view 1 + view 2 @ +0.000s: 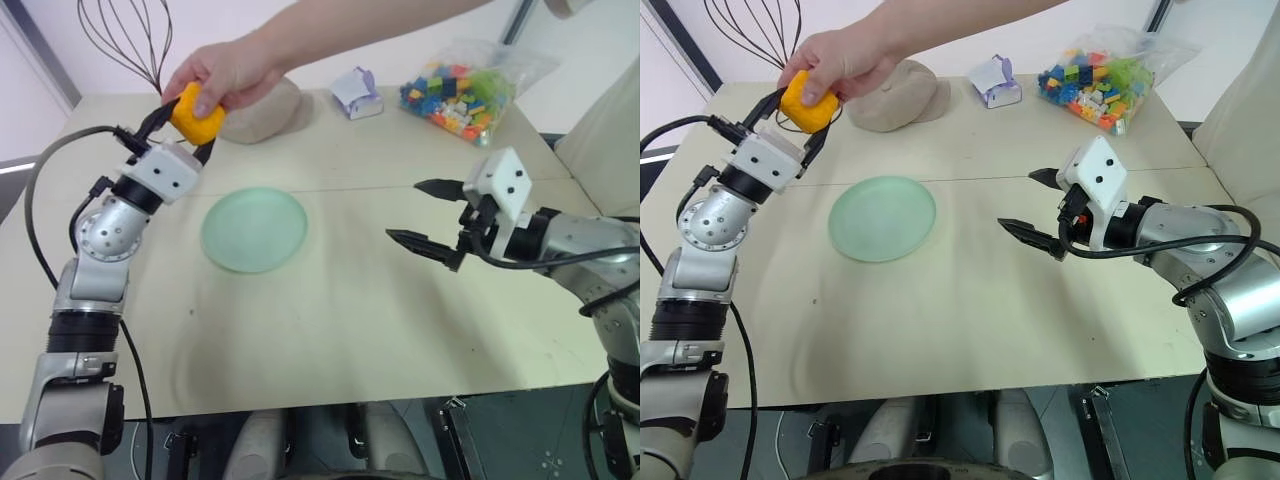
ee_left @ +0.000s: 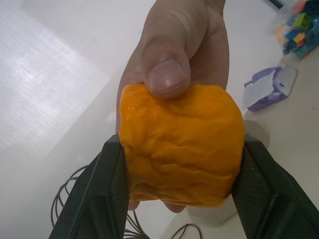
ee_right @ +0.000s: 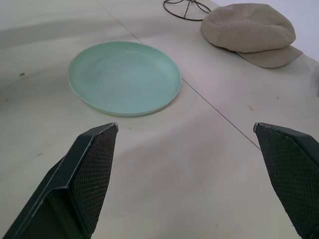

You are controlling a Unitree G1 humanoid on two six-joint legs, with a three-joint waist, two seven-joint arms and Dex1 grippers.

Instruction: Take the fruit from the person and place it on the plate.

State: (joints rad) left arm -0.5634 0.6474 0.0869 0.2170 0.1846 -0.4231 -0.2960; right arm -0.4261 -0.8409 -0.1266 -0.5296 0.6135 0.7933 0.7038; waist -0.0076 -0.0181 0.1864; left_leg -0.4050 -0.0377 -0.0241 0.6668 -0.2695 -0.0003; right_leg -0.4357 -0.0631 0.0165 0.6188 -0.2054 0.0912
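Handover in hand: the left gripper (image 1: 178, 118) is clamped on the orange fruit (image 1: 196, 116) at the far left, the person's hand (image 1: 228, 72) still pinching it.

Next, the hand must let go; then carry it to the empty mint-green plate (image 1: 254, 229) nearby. The right gripper (image 1: 432, 214) hangs open.

A beige flat cloth cap (image 3: 247, 33) lies at the far side of the pale wooden table (image 1: 380, 300). To its right are a small purple-white paper box (image 1: 357, 93) and a clear bag of multicoloured toy bricks (image 1: 462, 90).

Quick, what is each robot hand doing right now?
Left end effector: shut on the fruit, which the person's hand also holds.
Right end effector: open, empty.
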